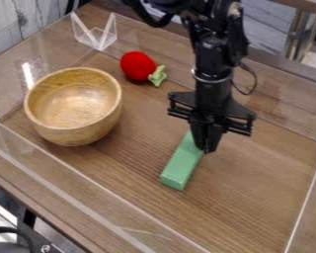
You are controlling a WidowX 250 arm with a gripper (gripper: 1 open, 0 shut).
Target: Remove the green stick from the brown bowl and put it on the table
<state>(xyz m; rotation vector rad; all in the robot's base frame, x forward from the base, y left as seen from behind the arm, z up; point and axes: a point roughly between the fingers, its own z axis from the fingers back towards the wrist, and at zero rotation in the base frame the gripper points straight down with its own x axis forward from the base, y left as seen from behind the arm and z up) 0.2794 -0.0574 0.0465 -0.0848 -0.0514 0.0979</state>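
Observation:
The green stick (182, 166) lies flat on the table (260, 188), to the right of the brown bowl (74, 105) and outside it. The bowl shows an empty inside. My gripper (209, 144) points straight down over the stick's far end, just right of it. Its two fingers are pressed together and shut. Nothing shows between them, and the stick rests on the wood by itself. Whether the fingertips touch the stick's end I cannot tell.
A red strawberry toy (139, 66) with a green leaf sits behind the bowl and left of the arm. A clear folded acrylic piece (95, 34) stands at the back left. Low clear walls (147, 225) edge the tabletop.

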